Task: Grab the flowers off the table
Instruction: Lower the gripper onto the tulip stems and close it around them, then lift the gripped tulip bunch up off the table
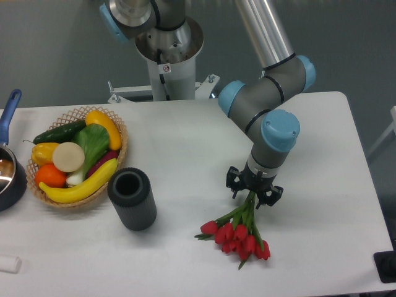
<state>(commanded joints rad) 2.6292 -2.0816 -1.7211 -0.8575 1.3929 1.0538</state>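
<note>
Flowers [238, 232] lay on the white counter [185, 142] in front of you, red heads toward the near edge and green stems running up under the gripper [253, 190]. You had the jaws down over the upper end of the stems, the black fingers standing close on either side of them; whether they actually pinched the stems could not be told. To your left stood a dark grey cylinder [132, 198], upright and open at the top, just beside a wicker basket [120, 133] of fruit and vegetables. A dark pot [8, 173] with a blue handle sat at the far left edge.
</note>
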